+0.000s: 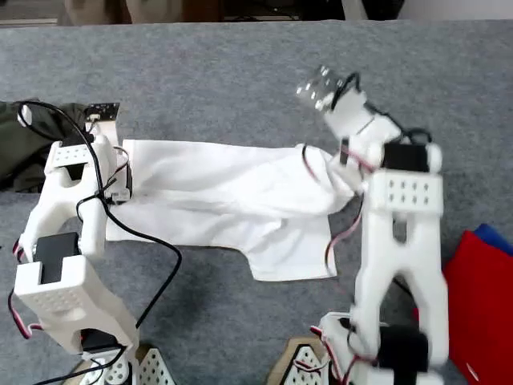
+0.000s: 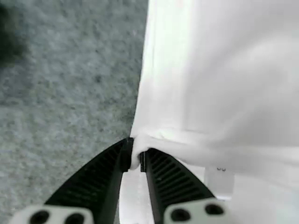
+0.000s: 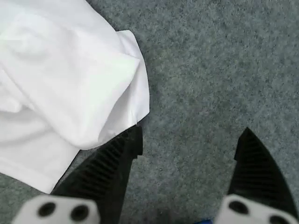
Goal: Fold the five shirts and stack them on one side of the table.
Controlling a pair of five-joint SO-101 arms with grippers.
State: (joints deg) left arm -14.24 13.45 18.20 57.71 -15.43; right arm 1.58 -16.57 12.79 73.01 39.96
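Note:
A white shirt [image 1: 232, 200] lies spread across the middle of the grey table [image 1: 240, 72], partly folded, with one sleeve toward the front. My left gripper [image 2: 135, 156] is shut on the shirt's [image 2: 224, 84] left edge, a small fold of white cloth pinched between its black fingers. In the high view this gripper [image 1: 120, 183] sits at the shirt's left end. My right gripper [image 3: 190, 140] is open, with bare grey table between its fingers, just beside the bunched right end of the shirt [image 3: 60, 79]. From above it [image 1: 346, 160] stands at that right end.
A dark olive shirt [image 1: 24, 148] lies crumpled at the left edge of the table. A red shirt [image 1: 481, 305] with a blue one [image 1: 493, 237] behind it lies at the right edge. Black cables run along the left arm.

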